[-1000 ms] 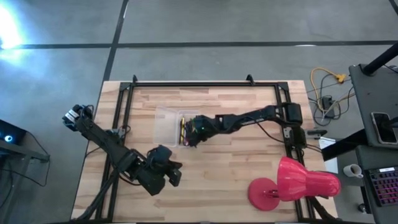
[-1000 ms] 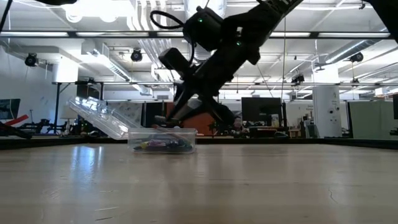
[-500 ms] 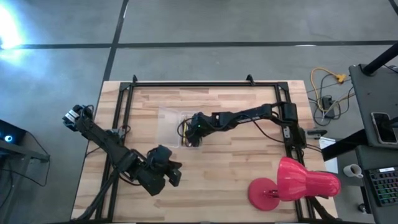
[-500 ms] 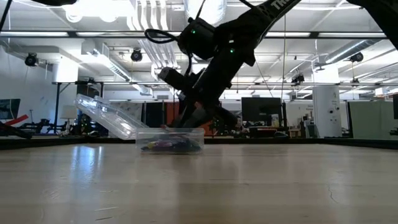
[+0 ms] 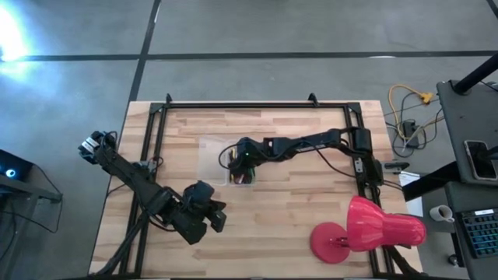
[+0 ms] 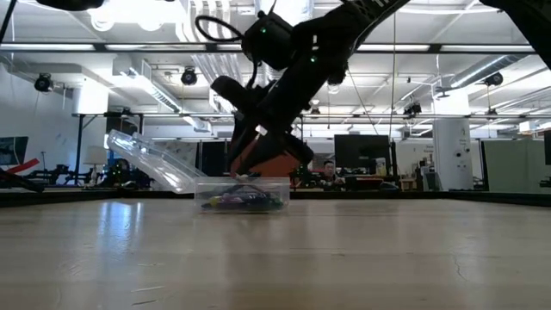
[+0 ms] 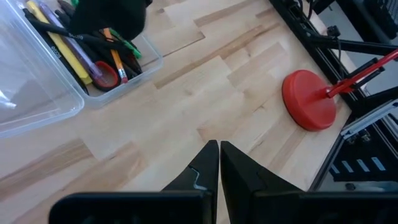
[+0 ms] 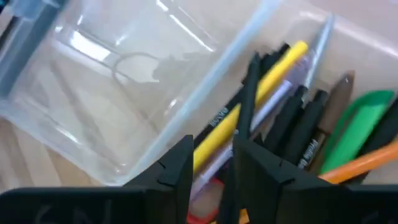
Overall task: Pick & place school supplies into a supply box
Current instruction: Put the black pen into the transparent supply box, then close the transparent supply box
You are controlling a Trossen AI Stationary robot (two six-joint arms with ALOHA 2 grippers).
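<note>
The clear supply box [image 5: 212, 155] sits mid-table, and its open lid [image 6: 148, 160] slants up on the left side. Pens and pencils [image 7: 93, 55] lie in one compartment with the red-handled scissors [image 7: 107, 73]; a yellow pen [image 8: 268, 71] and a green piece [image 8: 353, 132] show among them. My right gripper [image 5: 242, 169] [image 6: 250, 176] [image 8: 211, 155] hangs over that compartment, pointing down, open. A black pen [image 8: 247, 93] slants up between its fingers. My left gripper [image 5: 218, 219] [image 7: 219, 153] waits shut near the table's near-left part. My right gripper stands open from above over the pen compartment. The black pen [image 8: 244, 115] runs up through the gap, close beside one finger [image 8: 255, 163]. Whether that finger touches the pen, I cannot tell.
A big red lamp [image 5: 366, 229] lies at the near-right corner, its round base [image 7: 309, 99] on the wood. A black metal frame [image 5: 233, 104] runs along the table's far and side edges. Bare wood lies between the box and the lamp.
My right gripper has moved toward the table's left and far edge, dipping into the pen compartment and then rising a little. The supply box has slid a short way toward the table's right, lid still raised.
</note>
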